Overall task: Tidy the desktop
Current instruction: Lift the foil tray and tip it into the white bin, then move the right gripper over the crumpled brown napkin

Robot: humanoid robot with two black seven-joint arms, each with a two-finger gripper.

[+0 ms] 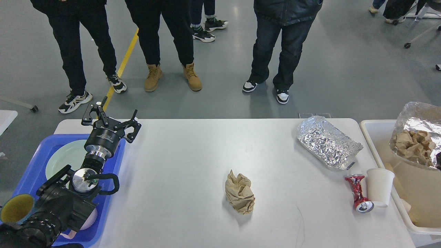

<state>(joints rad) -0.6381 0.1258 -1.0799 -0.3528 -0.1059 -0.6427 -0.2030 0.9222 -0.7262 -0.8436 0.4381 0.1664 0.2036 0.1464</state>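
The white desktop (pixel 193 155) carries a crumpled brown paper ball (pixel 239 193) near the middle. At its right end lie an empty foil tray (pixel 327 142), a crushed red can (pixel 358 193) and a white paper cup (pixel 379 186). A second foil tray (pixel 415 117), with brown paper inside, hangs tilted over the cream bin (pixel 382 132). Only a dark sliver of my right gripper (pixel 438 160) shows at the frame edge, at that tray's lower corner. My left gripper (pixel 110 119) stands open and empty above the table's far left edge.
A blue tray (pixel 31 165) at the left holds a pale green plate (pixel 65 155) and a yellow-lined cup (pixel 15 207), partly under my left arm. Several people stand on the grey floor beyond the far edge.
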